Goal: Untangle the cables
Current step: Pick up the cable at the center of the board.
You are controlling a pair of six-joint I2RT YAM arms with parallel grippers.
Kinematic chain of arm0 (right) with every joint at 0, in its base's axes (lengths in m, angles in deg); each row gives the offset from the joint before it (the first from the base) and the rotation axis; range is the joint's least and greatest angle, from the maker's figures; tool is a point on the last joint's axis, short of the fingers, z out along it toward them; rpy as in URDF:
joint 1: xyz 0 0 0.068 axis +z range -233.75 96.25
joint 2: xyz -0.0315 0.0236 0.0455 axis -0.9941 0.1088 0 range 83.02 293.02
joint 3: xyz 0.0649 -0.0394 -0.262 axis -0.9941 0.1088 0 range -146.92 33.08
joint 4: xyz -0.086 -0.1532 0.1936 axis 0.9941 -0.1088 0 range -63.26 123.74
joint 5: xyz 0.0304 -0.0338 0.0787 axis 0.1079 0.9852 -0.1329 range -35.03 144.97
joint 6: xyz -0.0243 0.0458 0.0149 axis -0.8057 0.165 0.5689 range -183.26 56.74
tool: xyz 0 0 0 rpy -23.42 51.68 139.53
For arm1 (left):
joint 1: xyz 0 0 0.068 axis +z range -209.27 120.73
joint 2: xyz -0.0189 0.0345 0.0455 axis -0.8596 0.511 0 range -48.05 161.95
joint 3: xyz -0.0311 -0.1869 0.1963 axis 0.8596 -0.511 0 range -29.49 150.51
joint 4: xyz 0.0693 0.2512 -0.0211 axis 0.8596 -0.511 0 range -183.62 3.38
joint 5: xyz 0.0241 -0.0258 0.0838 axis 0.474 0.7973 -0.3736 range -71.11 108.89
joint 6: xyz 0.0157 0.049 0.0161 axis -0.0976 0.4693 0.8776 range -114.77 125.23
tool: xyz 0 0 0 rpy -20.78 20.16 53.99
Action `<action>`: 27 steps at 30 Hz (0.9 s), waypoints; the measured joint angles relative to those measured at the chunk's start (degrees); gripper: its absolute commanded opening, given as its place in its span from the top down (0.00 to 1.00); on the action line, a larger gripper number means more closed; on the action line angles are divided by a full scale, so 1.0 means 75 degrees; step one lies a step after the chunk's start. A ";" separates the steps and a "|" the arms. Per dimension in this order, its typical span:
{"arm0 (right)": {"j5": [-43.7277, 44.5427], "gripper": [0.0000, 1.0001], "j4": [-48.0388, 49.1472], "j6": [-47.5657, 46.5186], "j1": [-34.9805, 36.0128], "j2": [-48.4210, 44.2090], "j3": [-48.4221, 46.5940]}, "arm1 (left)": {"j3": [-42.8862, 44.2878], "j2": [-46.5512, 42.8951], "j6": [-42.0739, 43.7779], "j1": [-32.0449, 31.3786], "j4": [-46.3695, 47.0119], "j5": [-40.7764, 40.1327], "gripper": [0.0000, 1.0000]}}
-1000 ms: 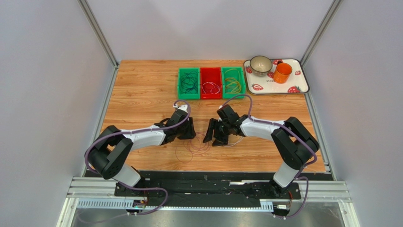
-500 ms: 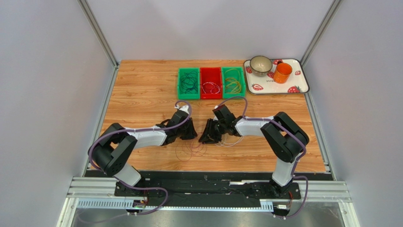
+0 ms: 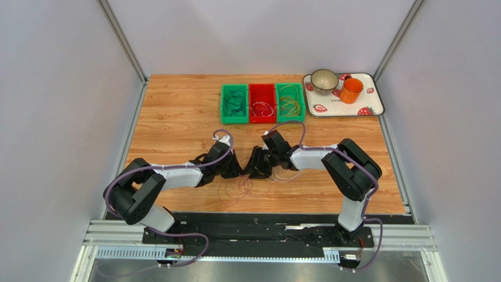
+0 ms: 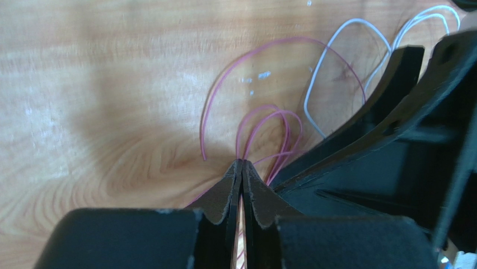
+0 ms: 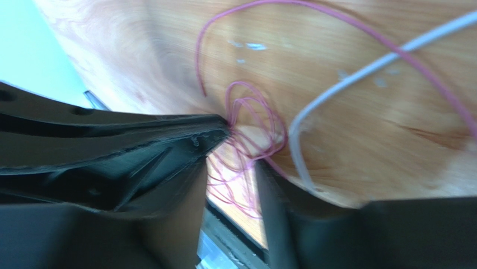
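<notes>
On the wooden table (image 3: 176, 117), the left gripper (image 4: 241, 165) sat pinched shut on the purple cables (image 4: 269, 128) mid-table, while the right gripper (image 5: 234, 179) was part-open astride the same loops, gripping nothing, with a white cable (image 4: 336, 49) just beside.

**Wood surface: bins at the back, loose loops in front**

We saw a wood-grain surface (image 3: 170, 117). Toward its far side three bins sat touching in a row: a left green bin (image 3: 234, 121), a red bin (image 3: 262, 120) and a right green bin (image 3: 290, 120). A strawberry-print tray (image 3: 347, 110) lay in the far right corner. Near the front middle, purple cable loops (image 3: 238, 189) lay tangled, with white cable loops (image 3: 286, 175) just to their right.
</notes>
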 measured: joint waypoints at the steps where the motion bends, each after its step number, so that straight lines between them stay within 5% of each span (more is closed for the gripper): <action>1: -0.0038 0.48 0.0096 0.0044 0.0015 0.0000 -0.0003 | -0.0073 -0.0052 -0.0032 0.0000 0.0035 0.0029 0.90; 22: -0.0146 0.64 0.0527 0.0367 0.0055 0.0239 -0.0020 | -0.0874 -0.0545 -0.0493 0.0000 0.0699 0.0341 0.91; 25: -0.0085 0.72 0.0577 0.0414 0.0087 0.0259 -0.0020 | -0.0997 -0.0723 -0.0498 -0.0003 0.0629 0.0361 0.91; 27: -0.0017 0.86 0.0667 0.0469 0.0119 0.0323 -0.0023 | -0.1064 -0.0828 -0.0507 -0.0015 0.0560 0.0452 0.91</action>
